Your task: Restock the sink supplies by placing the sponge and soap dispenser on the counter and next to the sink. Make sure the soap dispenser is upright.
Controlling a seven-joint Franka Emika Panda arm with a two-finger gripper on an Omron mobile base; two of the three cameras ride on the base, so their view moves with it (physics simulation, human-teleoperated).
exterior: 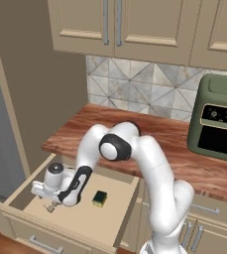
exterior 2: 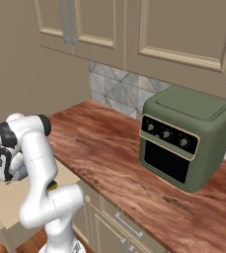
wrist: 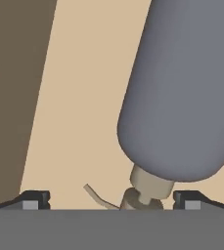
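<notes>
Fingers (wrist: 35, 199) spread wide straddle the soap dispenser's (wrist: 182, 93) pump end, ready to grip. It lies flat in the open drawer (exterior: 75, 218), sponge (exterior: 100, 198) to its right.

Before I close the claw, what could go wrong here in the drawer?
1. The open claw straddles the soap dispenser at its narrow neck and tan pump; closing there may slip off or tip the lying bottle rather than hold it.
2. The hand sits low inside the open drawer; lifting carelessly could knock its wall.
3. The sponge lies close beside the hand and could get shoved.
</notes>
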